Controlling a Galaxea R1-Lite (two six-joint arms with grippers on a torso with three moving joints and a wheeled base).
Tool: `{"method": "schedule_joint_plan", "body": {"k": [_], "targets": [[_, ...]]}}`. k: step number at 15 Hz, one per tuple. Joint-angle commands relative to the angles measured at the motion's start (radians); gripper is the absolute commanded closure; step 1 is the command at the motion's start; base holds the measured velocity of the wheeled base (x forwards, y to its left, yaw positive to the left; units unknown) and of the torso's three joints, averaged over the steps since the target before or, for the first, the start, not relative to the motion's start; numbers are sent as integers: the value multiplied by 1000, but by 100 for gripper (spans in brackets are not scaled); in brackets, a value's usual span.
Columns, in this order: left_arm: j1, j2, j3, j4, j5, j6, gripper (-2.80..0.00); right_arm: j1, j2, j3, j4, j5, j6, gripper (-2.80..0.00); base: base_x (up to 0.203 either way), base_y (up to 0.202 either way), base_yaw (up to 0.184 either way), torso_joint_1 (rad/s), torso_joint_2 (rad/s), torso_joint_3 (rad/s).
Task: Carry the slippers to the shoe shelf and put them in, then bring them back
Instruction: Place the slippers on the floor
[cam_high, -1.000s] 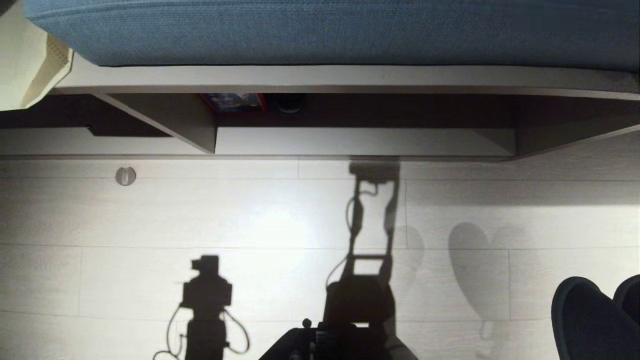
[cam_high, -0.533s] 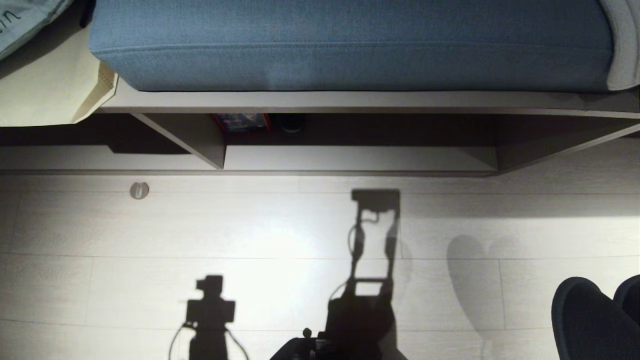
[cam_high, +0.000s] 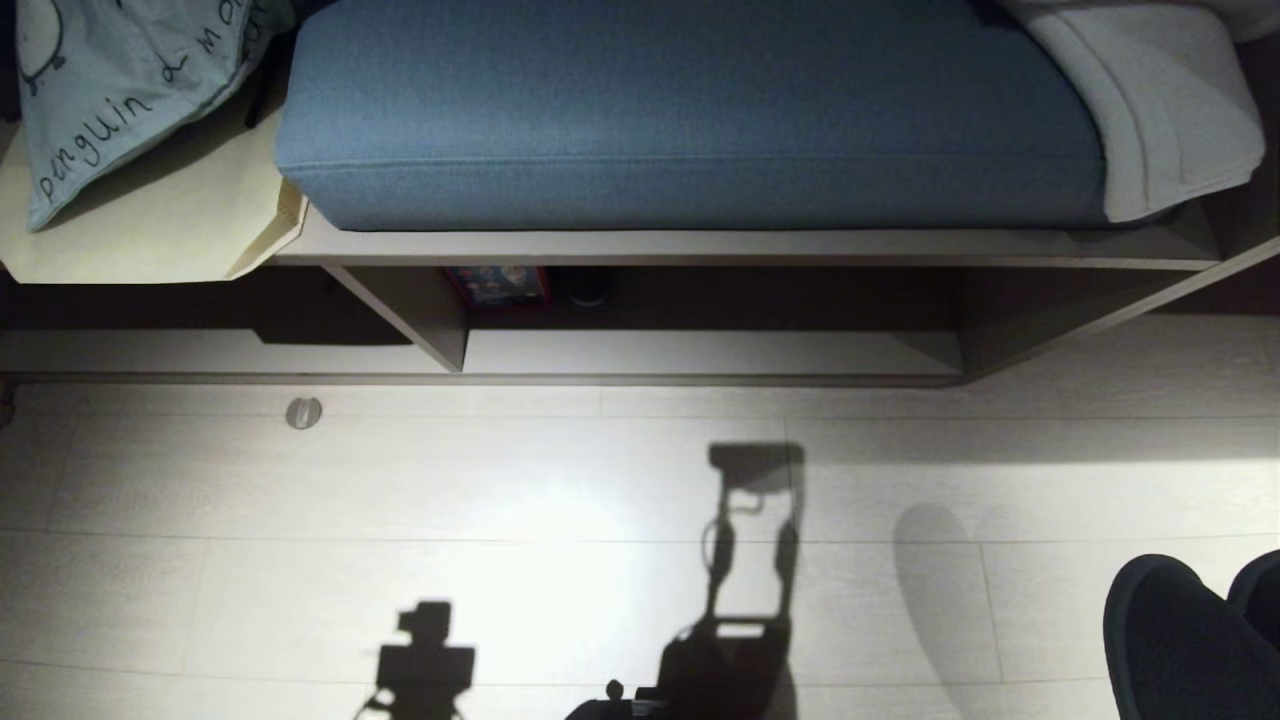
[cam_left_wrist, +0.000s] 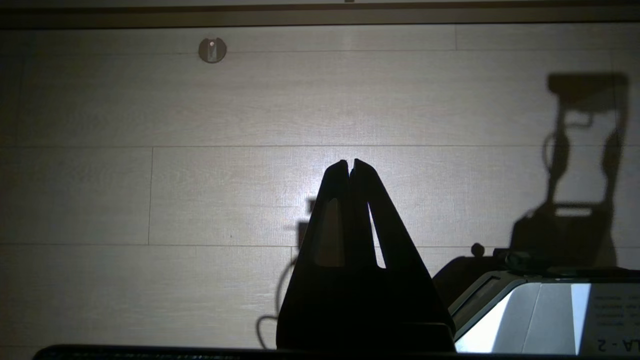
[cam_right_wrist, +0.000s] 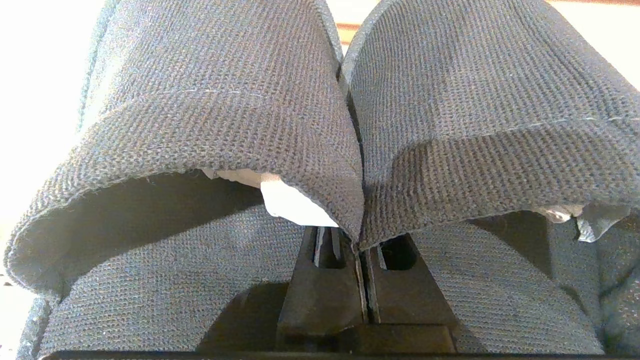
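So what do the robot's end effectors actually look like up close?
Each is a pair of black tapered fingers. The left end effector narrows to a point, with slot-like cutouts in its fingers. The right end effector also shows black slotted fingers on a black base.

1. Your head view has tilted up: the whole scene sits lower in frame than a second ago. That is camera motion, not motion of the things.
2. The shoe shelf (cam_high: 700, 352) now lies nearer mid-frame, with both its ends in view.
3. The blue cushion (cam_high: 690, 120) shows more of its top face than before.
4. New in view: a pale printed bag (cam_high: 110, 90) at upper left and a grey blanket (cam_high: 1150, 110) at upper right.
5. The floor disc (cam_high: 304, 412) and the robot's shadows (cam_high: 745, 570) have slid down the frame and look smaller.
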Motion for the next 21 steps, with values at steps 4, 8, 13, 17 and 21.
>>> {"method": "schedule_joint_plan", "body": {"k": [4,8,13,17,21], "targets": [[0,1,2,0,0,0,0,0,1,0,-1,0,-1,0,0,0,0,1,2,200],[0,1,2,0,0,1,0,0,1,0,-1,0,-1,0,0,0,0,1,1,200],[0,1,0,0,0,1,0,0,1,0,-1,0,-1,0,0,0,0,2,0,202],[0,1,0,0,0,1,0,0,1,0,-1,0,-1,0,0,0,0,5,0,202],[0,1,2,-2,0,1,0,2,1,0,-1,0,-1,0,0,0,0,2,-2,202]]}}
